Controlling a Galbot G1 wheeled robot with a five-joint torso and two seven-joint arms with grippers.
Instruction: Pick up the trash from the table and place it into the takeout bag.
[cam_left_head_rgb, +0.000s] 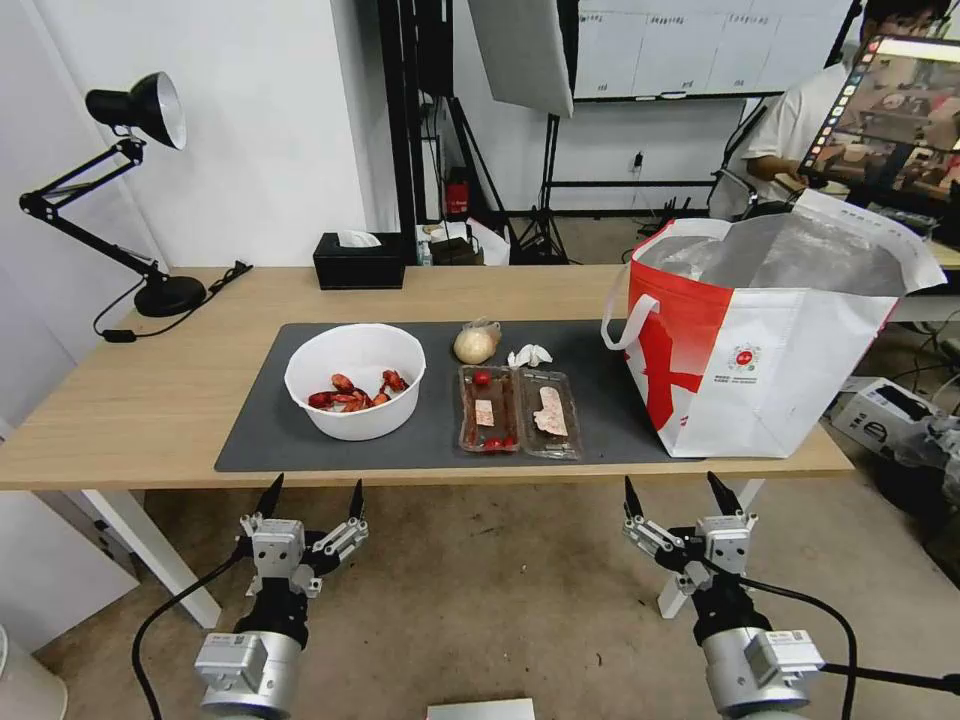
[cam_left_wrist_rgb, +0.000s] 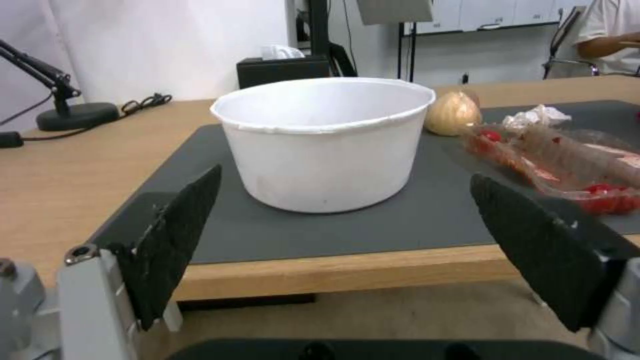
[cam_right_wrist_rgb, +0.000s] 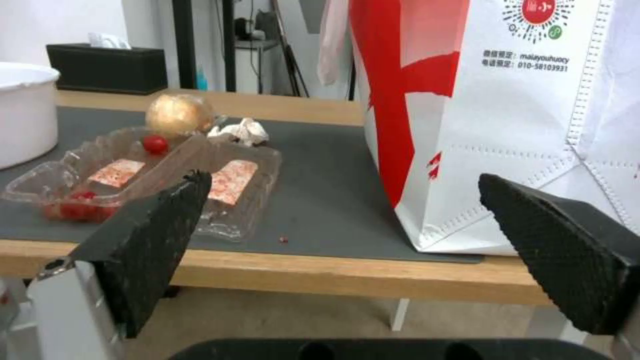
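Observation:
On the table's (cam_left_head_rgb: 150, 400) dark mat (cam_left_head_rgb: 440, 440) lies the trash: a white bowl (cam_left_head_rgb: 356, 380) (cam_left_wrist_rgb: 325, 142) with red crayfish shells, a clear hinged tray (cam_left_head_rgb: 518, 411) (cam_right_wrist_rgb: 143, 180) (cam_left_wrist_rgb: 553, 162) with red scraps, a crumpled tissue (cam_left_head_rgb: 529, 355) (cam_right_wrist_rgb: 241, 131) (cam_left_wrist_rgb: 537, 116) and a beige wrapped ball (cam_left_head_rgb: 475, 343) (cam_right_wrist_rgb: 179, 115) (cam_left_wrist_rgb: 453, 112). The takeout bag (cam_left_head_rgb: 770, 330) (cam_right_wrist_rgb: 493, 120) stands open at the mat's right end. My left gripper (cam_left_head_rgb: 311, 494) (cam_left_wrist_rgb: 347, 240) hangs open in front of the table's front edge, facing the bowl. My right gripper (cam_left_head_rgb: 682, 492) (cam_right_wrist_rgb: 340, 240) hangs open in front of the tray and bag.
A black tissue box (cam_left_head_rgb: 359, 260) sits at the table's back edge. A black desk lamp (cam_left_head_rgb: 120, 190) with its cable stands at the far left. Behind the table are light stands and a seated person at a monitor (cam_left_head_rgb: 890, 110). A white table leg (cam_left_head_rgb: 150, 550) is near my left arm.

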